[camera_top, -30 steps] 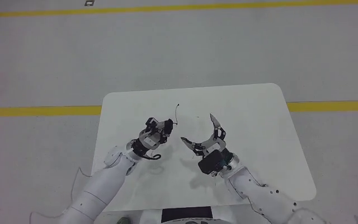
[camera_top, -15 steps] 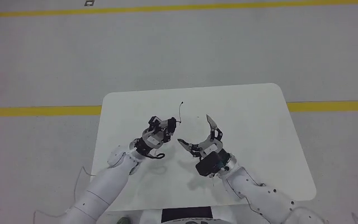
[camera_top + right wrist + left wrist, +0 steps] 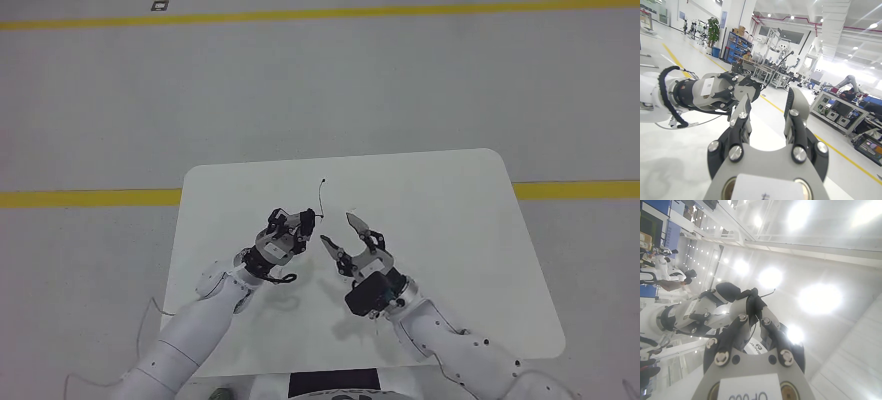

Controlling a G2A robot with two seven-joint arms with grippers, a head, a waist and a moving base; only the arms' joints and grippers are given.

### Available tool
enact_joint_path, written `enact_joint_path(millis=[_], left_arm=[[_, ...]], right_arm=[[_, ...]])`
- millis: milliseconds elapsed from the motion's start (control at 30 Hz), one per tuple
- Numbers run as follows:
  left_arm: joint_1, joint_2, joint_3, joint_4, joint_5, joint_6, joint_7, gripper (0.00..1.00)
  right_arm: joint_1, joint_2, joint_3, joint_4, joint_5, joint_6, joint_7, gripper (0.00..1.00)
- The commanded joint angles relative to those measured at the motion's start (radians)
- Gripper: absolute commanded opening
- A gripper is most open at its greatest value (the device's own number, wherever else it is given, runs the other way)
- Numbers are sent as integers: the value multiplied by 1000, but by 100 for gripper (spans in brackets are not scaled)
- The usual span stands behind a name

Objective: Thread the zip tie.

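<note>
Here, the left pincer (image 3: 306, 220) is clamped shut on the zip tie (image 3: 320, 196), a thin black strip pinched between its fingertips. The free length runs out beyond those fingertips, away from the wrist. It ends in a small tip over the white table (image 3: 460, 200), farther from the robot than either pincer. In the left wrist view the zip tie (image 3: 767, 293) leaves the closed left pincer (image 3: 753, 295) sideways with a slight bend. A further stretch of it runs back down between the two fingers towards the palm.

The right pincer (image 3: 338, 232) stands wide, its two fingers spread with open air between them and nothing in its hold. It sits just beside the left pincer, on that pincer's right, and the tips of the two are near each other but apart. The zip tie's free end lies ahead of the right pincer's fingertips and a little towards the left pincer's side. It is outside the gap between the right fingers and clear of both.

In the right wrist view the right pincer (image 3: 768, 106) frames the scene with its open fingers. The left pincer (image 3: 756, 88) lies across from it, just past one of those fingers. The zip tie (image 3: 770, 79) slants up and away from the left pincer's tips.
</note>
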Motion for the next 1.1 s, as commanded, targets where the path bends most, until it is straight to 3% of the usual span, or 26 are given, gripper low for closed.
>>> enact_joint_path(millis=[0, 367, 1067], left_arm=[[0, 0, 0, 0, 0, 0, 0, 0], [8, -4, 3, -23, 7, 4, 32, 0], [7, -10, 0, -18, 7, 14, 32, 0]], right_arm=[[4, -3, -7, 2, 0, 0, 1, 39], [12, -17, -20, 5, 0, 0, 7, 36], [14, -42, -9, 17, 0, 0, 38, 25]])
